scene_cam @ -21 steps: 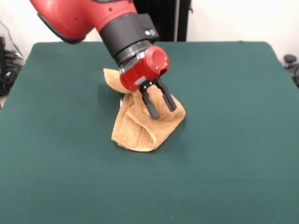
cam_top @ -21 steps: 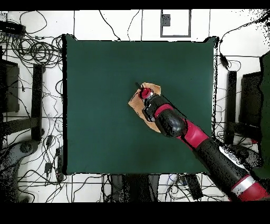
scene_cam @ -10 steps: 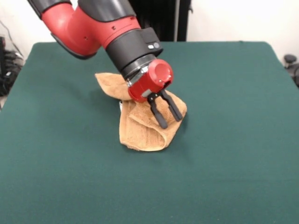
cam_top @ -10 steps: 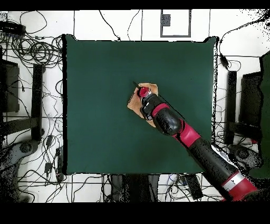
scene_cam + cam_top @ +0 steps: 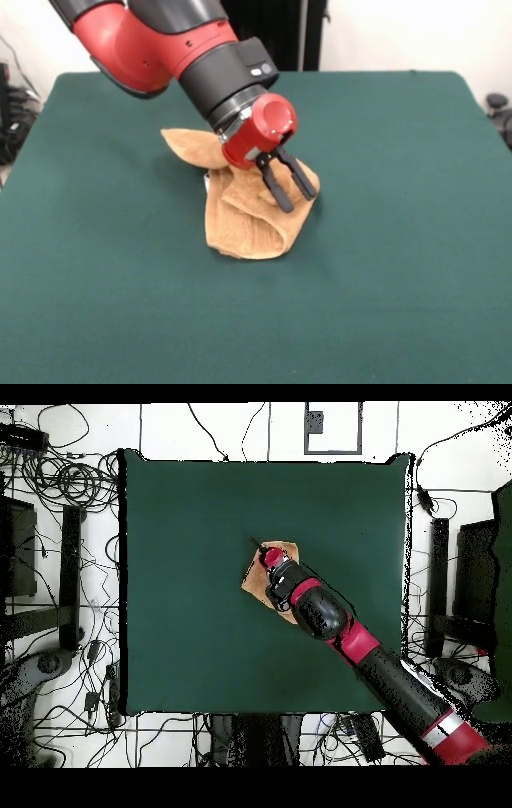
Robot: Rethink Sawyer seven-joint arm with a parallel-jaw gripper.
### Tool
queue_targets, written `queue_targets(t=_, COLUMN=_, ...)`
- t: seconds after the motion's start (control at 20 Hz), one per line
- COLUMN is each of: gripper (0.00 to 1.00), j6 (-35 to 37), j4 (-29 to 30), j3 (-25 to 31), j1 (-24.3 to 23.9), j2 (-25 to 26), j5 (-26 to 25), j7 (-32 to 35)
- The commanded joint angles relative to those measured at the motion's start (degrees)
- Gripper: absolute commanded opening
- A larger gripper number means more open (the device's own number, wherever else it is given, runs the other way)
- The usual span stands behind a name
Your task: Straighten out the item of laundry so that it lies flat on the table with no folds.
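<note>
two black fingers (image 5: pixel 300 174) of the gripper (image 5: pixel 293 192) stand apart, released, gripping nothing, their tips angled down over the right-hand side of the towel (image 5: pixel 248 212); whether the tips touch the cloth cannot be told. behind them sit the red wrist and the black and red arm (image 5: pixel 160 40), slanting down from the upper left of the front view. the golden-tan towel lies near the middle of the green worktop (image 5: pixel 416 280), well away from every edge. it is bunched, folded over itself into a thick roll, with one corner flap sticking out toward the far left corner of the worktop. the step in hand looks like lining up a grasp on the folded layer. the next move likely calls for lowering onto the top fold, pinching it, and drawing it outward so the cloth opens flat.
</note>
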Motion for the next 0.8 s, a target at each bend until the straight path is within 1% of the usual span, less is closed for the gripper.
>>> queue_targets(t=0.05, gripper=1.0, j6=11.43, j4=0.47, j3=-6.76, j1=6.06, j2=-5.74, j5=5.5, j7=7.73)
queue_targets(t=0.1, gripper=1.0, j6=12.83, j4=0.56, j3=-7.9, j1=6.42, j2=-6.7, j5=6.34, j7=7.98)
queue_targets(t=0.15, gripper=1.0, j6=16.15, j4=1.14, j3=-9.11, j1=6.68, j2=-8.75, j5=7.78, j7=8.31)
queue_targets(t=0.2, gripper=1.0, j6=18.03, j4=1.53, j3=-9.58, j1=6.43, j2=-9.41, j5=8.63, j7=8.48)
queue_targets(t=0.25, gripper=1.0, j6=21.42, j4=2.8, j3=-10.02, j1=6.15, j2=-11.08, j5=10.82, j7=9.85)
queue_targets(t=0.3, gripper=1.0, j6=23.2, j4=3.25, j3=-10.42, j1=5.87, j2=-11.68, j5=11.89, j7=10.23)
queue_targets(t=0.35, gripper=1.0, j6=26.66, j4=4.59, j3=-10.45, j1=5.51, j2=-12.93, j5=14.35, j7=11.89)
queue_targets(t=0.4, gripper=1.0, j6=28.52, j4=5.08, j3=-10.48, j1=5.31, j2=-13.36, j5=15.63, j7=12.45)
queue_targets(t=0.55, gripper=1.0, j6=35.67, j4=5.75, j3=-11.38, j1=5.56, j2=-15.4, j5=19.68, j7=13.75)
queue_targets(t=0.7, gripper=1.0, j6=38.7, j4=6.57, j3=-12.45, j1=5.92, j2=-16.4, j5=21.5, j7=13.52)
queue_targets(t=0.8, gripper=1.0, j6=38.17, j4=7.25, j3=-13.64, j1=6.34, j2=-16.79, j5=21.72, j7=13.54)
